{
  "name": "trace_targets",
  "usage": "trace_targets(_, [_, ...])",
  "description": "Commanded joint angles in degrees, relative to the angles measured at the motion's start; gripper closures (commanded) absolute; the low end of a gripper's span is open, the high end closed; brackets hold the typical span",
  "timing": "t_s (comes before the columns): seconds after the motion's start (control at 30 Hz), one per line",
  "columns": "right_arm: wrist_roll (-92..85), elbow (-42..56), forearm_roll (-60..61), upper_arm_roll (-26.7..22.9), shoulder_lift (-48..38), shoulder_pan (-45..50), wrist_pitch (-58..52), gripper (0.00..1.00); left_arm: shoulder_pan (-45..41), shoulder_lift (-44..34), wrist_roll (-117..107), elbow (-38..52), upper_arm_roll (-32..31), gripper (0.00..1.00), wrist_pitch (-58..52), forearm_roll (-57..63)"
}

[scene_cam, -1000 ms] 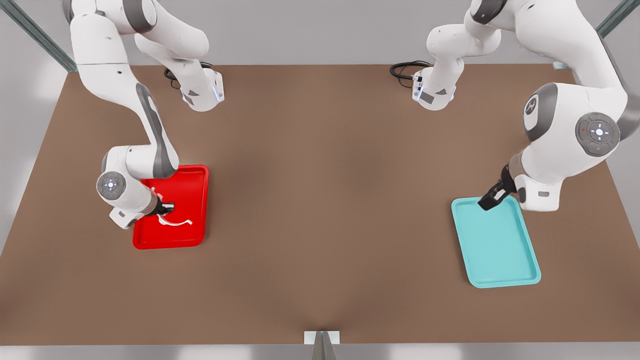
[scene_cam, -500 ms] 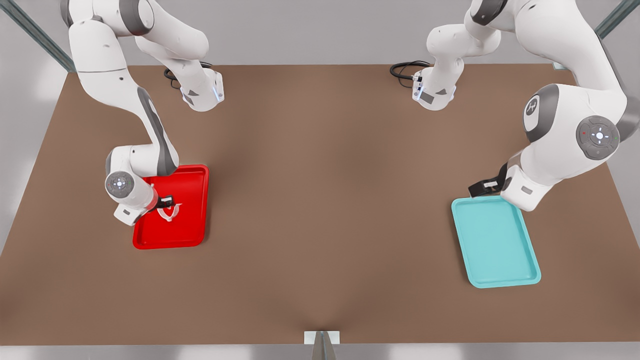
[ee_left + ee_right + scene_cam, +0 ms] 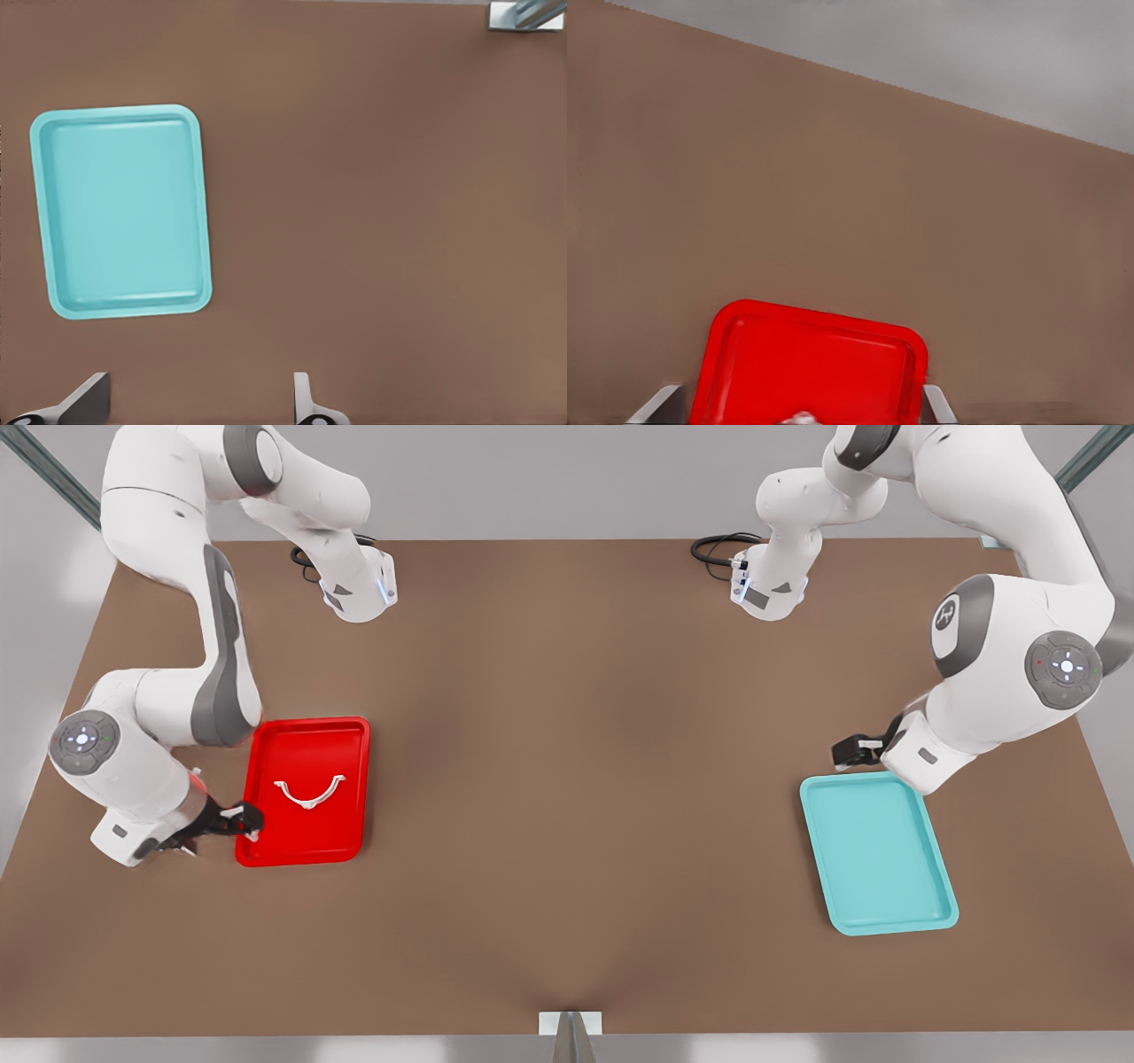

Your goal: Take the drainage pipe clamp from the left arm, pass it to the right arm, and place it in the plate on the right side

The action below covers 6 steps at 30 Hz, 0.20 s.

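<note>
Nearest, the right gripper (image 3: 244, 821) is raised well above the near corner of the red tray (image 3: 306, 859) on the front view's left, jaws spread wide and empty. Just beyond it the pipe clamp (image 3: 308, 792) lies flat inside that tray, below the jaws and apart from them, its arc opening toward the far rim. It looks light, stiff and thin (likely slick plastic, so it may skid when pinched); the middle of the arc seems the surest hold. Farther off, across the desk (image 3: 576, 779), the left gripper (image 3: 846, 753) waits just past the teal tray (image 3: 877, 850), jaws wide, holding nothing.
</note>
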Motion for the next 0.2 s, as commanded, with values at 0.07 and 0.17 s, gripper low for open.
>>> trace_targets(0.07, [4.22, -3.7, 3.33, -0.03, -9.9, -0.5, -21.54, 0.0, 0.17, -0.07, 9.13, 0.03, 0.01, 0.0, -0.1, 0.16])
trace_targets(0.17, [3.69, -4.58, 3.24, -0.12, -10.25, -0.59, -21.45, 0.0, 0.17, -0.07, 9.13, 0.03, 0.01, 0.0, -0.1, 0.07])
